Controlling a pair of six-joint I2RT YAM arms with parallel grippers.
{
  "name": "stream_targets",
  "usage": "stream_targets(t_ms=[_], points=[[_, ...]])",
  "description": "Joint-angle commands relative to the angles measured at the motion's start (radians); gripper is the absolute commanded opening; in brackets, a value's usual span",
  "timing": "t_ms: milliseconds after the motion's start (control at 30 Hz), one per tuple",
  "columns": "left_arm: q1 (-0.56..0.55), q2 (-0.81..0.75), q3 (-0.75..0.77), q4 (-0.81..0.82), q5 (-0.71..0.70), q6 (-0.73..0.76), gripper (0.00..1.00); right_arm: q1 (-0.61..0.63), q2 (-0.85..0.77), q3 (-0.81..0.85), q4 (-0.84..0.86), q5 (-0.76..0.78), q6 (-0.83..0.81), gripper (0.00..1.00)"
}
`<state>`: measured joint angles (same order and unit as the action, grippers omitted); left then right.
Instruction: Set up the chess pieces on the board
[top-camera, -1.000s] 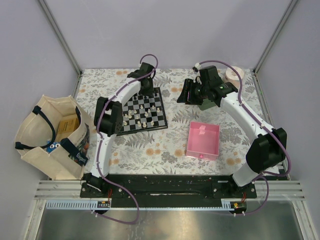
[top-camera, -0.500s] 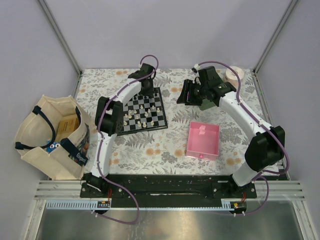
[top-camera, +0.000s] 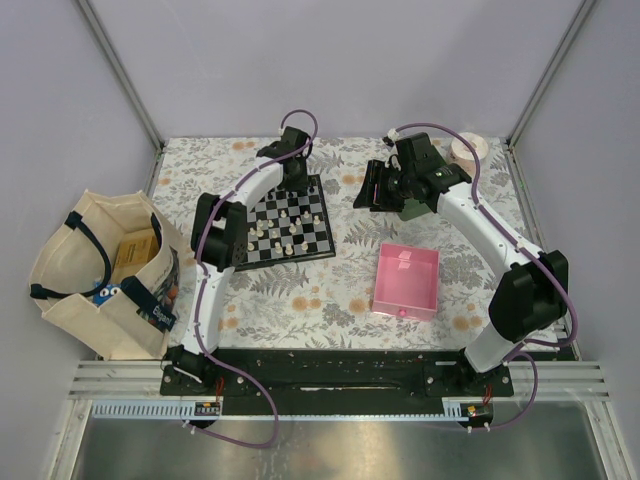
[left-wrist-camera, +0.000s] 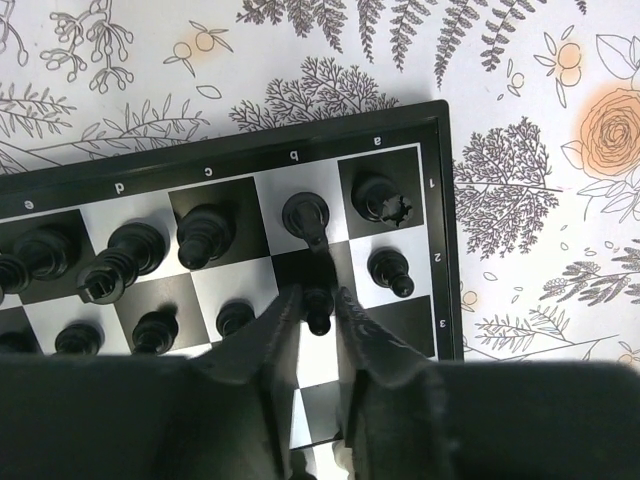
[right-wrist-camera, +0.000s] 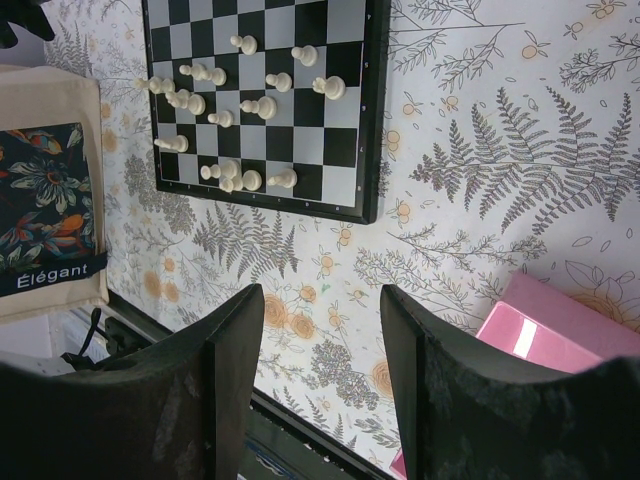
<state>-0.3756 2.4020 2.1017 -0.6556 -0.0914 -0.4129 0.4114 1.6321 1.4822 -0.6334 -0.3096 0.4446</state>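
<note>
Left wrist view showed the left gripper (left-wrist-camera: 318, 294) narrowly flanking a black pawn (left-wrist-camera: 318, 306) near the 3 o'clock edge of the board (left-wrist-camera: 447, 200), clamped or freed I couldn't tell; it wanted a straight-up lift, clear of the piece (left-wrist-camera: 306, 214) at 12 o'clock.

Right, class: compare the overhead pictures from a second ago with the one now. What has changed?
Only the right arm moved visibly: its elbow drifted slightly left, but the right gripper stayed in place. Nothing was visibly taken or let go. The left gripper stays over the board's far edge; the chess pieces, pink tray and bag lie as before.
</note>
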Motion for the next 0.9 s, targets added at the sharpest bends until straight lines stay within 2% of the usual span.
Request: stream_targets(t_ms=[0, 433, 633, 733, 867], points=[[0.006, 0.009, 0.037, 0.019, -0.019, 0.011, 0.3, -0.008, -0.003, 0.038, 0.0, -0.025, -0.015, 0.59], [0.004, -0.037, 0.032, 0.043, 0.005, 0.01, 0.39, -0.006, 0.002, 0.036, 0.001, -0.025, -0.015, 0.59], [0.001, -0.142, -0.035, 0.106, 0.041, 0.014, 0.46, -0.006, 0.014, 0.041, 0.003, -0.026, -0.011, 0.59], [0.003, -0.22, -0.106, 0.152, 0.044, 0.016, 0.55, -0.006, 0.034, 0.049, 0.006, -0.029, -0.003, 0.59], [0.007, -0.367, -0.222, 0.203, 0.027, 0.013, 0.73, -0.006, 0.08, 0.064, 0.029, -0.08, 0.028, 0.62]])
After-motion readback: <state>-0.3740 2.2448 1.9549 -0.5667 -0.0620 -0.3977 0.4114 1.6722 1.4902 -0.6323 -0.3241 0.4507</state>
